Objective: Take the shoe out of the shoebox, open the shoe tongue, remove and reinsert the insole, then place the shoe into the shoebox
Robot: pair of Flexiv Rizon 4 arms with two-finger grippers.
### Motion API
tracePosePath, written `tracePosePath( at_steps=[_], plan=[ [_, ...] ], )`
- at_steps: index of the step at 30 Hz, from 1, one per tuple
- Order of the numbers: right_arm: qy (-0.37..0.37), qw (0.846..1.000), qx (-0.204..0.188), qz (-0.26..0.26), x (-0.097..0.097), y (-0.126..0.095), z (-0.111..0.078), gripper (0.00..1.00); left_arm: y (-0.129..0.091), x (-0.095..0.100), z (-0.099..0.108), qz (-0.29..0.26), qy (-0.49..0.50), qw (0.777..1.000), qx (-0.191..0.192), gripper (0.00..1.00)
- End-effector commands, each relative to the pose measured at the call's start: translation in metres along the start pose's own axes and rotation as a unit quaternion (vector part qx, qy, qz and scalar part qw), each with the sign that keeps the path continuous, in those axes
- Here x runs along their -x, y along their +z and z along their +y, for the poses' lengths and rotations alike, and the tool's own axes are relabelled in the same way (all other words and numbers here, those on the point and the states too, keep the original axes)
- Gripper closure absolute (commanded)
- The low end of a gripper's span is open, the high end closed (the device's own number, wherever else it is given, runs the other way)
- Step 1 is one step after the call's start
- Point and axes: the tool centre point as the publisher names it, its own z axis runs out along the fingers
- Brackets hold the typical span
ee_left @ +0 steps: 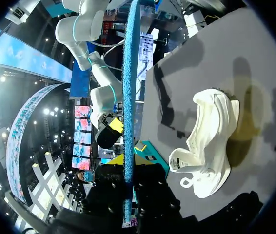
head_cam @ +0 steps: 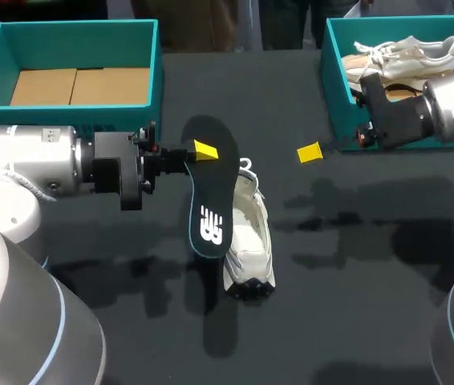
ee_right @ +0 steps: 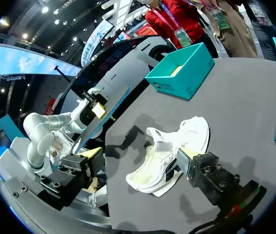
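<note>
Above the middle of the table (head_cam: 355, 265), the black insole (head_cam: 208, 200) is gripped at one end by the clenched left gripper (head_cam: 199, 151), and it is held high above the white shoe (head_cam: 249, 241), which lies on the cloth outside the boxes. For the reinserting to be done well, it is judged that the insole should be aligned lengthwise with the shoe and its free end guided into the opening under the tongue before it is pressed flat. The right gripper (head_cam: 335, 144) is spread wide beside the right shoebox (head_cam: 330, 88), and nothing is held by it.

White shoe (ee_right: 177, 141) on dark table (ee_right: 235, 97)
</note>
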Motion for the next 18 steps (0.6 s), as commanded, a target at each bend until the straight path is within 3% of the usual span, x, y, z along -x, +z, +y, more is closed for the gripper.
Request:
tracePosePath(
  at_steps=[1,5,7,10,13,18],
  plan=[
    [-0.067,0.995,-0.018,-0.071,-0.009,-0.022,-0.016,0.00,-0.012,0.003,-0.022,0.014,-0.037,0.999,0.015,1.00],
    [-0.139,0.984,-0.037,-0.109,-0.006,-0.029,-0.029,0.00,-0.015,0.004,-0.036,0.028,-0.093,0.995,0.010,1.00],
    [-0.159,0.975,-0.065,-0.138,-0.005,-0.031,-0.034,0.00,-0.015,0.005,-0.043,0.035,-0.111,0.993,0.010,1.00],
    [-0.197,0.958,-0.105,-0.179,-0.003,-0.032,-0.041,0.00,-0.016,0.005,-0.052,0.046,-0.144,0.988,0.006,1.00],
    [-0.248,0.940,-0.118,-0.204,-0.003,-0.033,-0.049,0.00,-0.017,0.004,-0.059,0.055,-0.172,0.984,0.006,1.00],
    [-0.307,0.911,-0.169,-0.220,-0.002,-0.025,-0.058,0.00,-0.013,0.000,-0.072,0.067,-0.201,0.977,0.010,1.00]
  ],
)
